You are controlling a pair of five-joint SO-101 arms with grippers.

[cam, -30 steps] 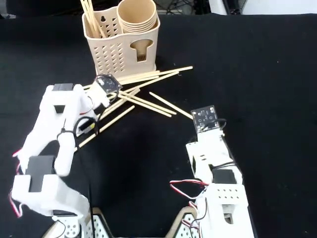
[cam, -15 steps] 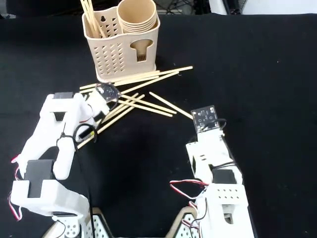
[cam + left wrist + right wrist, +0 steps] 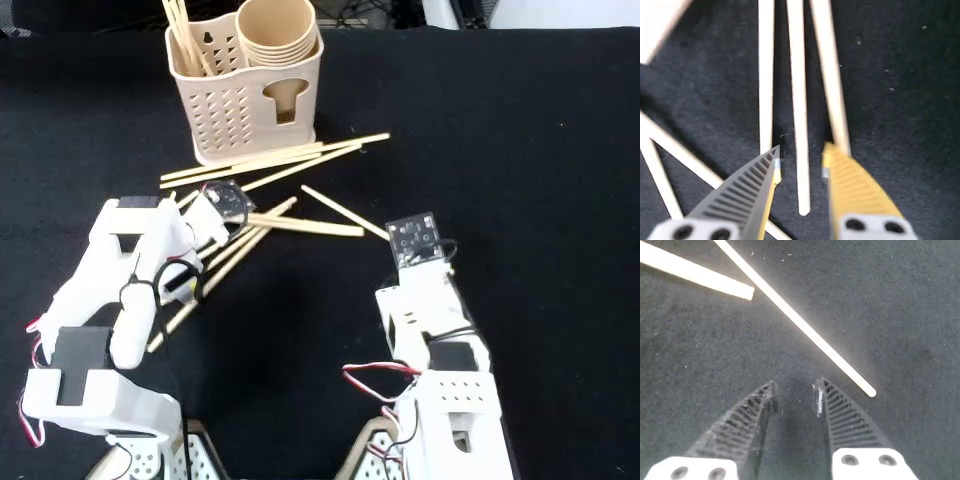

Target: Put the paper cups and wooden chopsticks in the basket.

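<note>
chopsticks [image 3: 310, 226] — pale, slender, scattered

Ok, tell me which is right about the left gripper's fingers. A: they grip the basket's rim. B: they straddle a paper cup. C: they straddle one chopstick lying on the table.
C: the left gripper is open with one chopstick lying between its fingers; the paper cups sit in the basket.

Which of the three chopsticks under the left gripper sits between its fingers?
The middle chopstick: its end lies between the fingers of the open left gripper. Its two neighbours lie outside that gap.
</note>
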